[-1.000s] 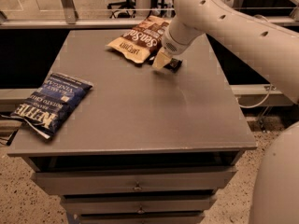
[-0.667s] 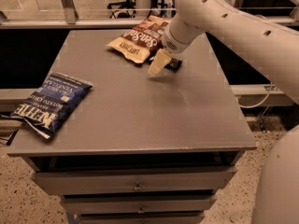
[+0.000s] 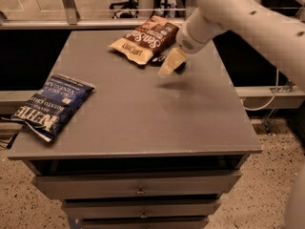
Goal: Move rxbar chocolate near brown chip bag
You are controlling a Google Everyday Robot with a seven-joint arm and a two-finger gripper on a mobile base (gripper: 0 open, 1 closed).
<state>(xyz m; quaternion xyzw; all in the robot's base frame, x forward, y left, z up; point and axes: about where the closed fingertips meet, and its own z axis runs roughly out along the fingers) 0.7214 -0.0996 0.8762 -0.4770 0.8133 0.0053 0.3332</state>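
Rxbar chocolate (image 3: 179,68), as far as I can make out from where I stand, is the small dark shape on the far part of the grey table (image 3: 143,123). It sits just beside the lower right edge of the brown chip bag (image 3: 145,39). That would put it about where the task wants it, so I judge the move to be at or close to its end. The gripper (image 3: 169,66) is right over the bar, pointing down at a slant from the white arm (image 3: 228,13), which reaches in from the right. Its pale tip is angled towards the tabletop, but it is already lifting away from the bar. It is open and has released the bar.

Most of the bar is covered by the gripper. No lettering shows on it, and only a dark sliver appears on either side, so I cannot say which way it lies or whether it touches the bag. The shadow on the table under the gripper muddies its outline further.

Over at the near left corner, well apart from all this, the blue Kettle bag (image 3: 52,104) hangs a little over the table's edge. The arm is cut off at the right of the view, and only the top few of the drawers (image 3: 138,187) below the tabletop can be seen.
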